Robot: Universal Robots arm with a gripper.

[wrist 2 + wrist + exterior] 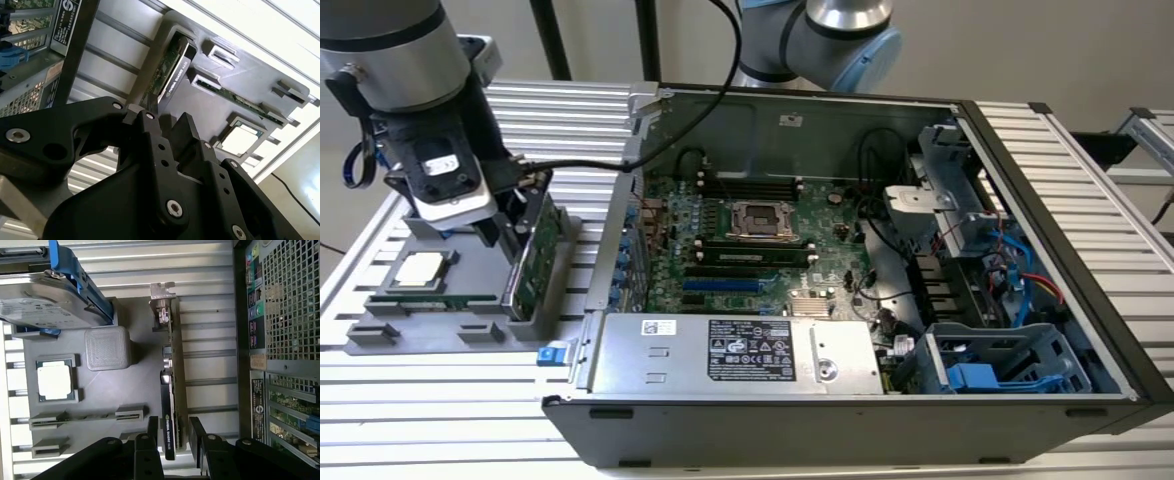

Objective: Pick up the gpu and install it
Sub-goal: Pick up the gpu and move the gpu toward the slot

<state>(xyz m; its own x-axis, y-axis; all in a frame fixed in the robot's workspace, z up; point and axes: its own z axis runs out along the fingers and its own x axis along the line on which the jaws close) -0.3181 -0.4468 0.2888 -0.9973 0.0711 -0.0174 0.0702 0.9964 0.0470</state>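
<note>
The gpu [176,390] stands on its edge in the grey holder tray [125,390], its silver bracket [162,292] at the end away from me and its black cooler [167,437] at the near end. My gripper [174,432] is open and straddles that near end, one finger [152,427] on each side of the card with a small gap. The second wrist view shows the gpu [170,75] just beyond my gripper [167,122]. In the exterior view the gripper [507,225] hangs over the gpu [534,250], at the exterior view's left of the open computer case [854,250].
The tray also holds a silver hard drive with blue rails [45,305], a processor chip [54,381] and a memory stick [85,416]. Inside the case lie the motherboard [747,235], a blue slot [720,283] and the power supply [734,350]. The case wall [250,390] stands close beside the tray.
</note>
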